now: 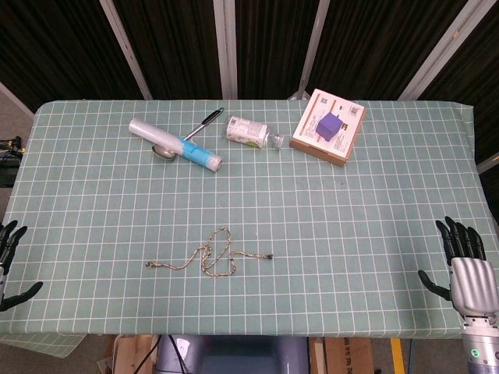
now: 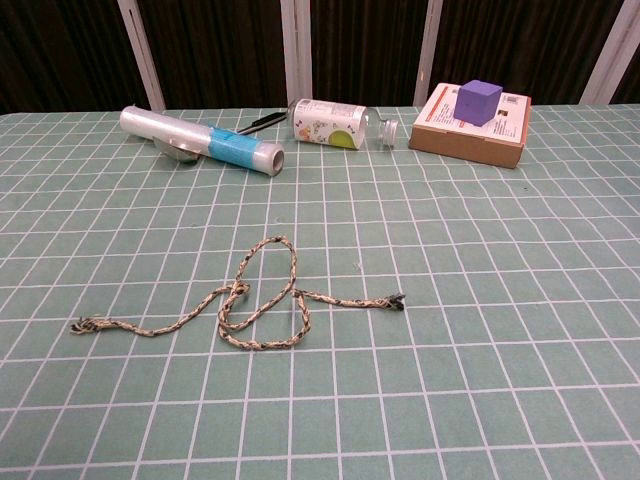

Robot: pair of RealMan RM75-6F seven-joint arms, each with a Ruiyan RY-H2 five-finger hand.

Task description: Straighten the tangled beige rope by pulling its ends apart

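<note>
The beige rope (image 1: pixel 209 255) lies looped and tangled on the green checked tablecloth near the table's front middle; in the chest view the rope (image 2: pixel 255 300) shows one frayed end at the left and a dark-tipped end at the right. My left hand (image 1: pixel 9 265) hangs at the table's left edge, fingers spread, holding nothing. At the right edge my right hand (image 1: pixel 465 265) is likewise open, fingers up and apart. Both hands are far from the rope and show only in the head view.
Along the back of the table (image 1: pixel 374 234) lie a clear roll with blue tape (image 1: pixel 175 144), a spoon (image 1: pixel 162 153), a small bottle on its side (image 1: pixel 251 132) and a cardboard box with a purple cube (image 1: pixel 329 127).
</note>
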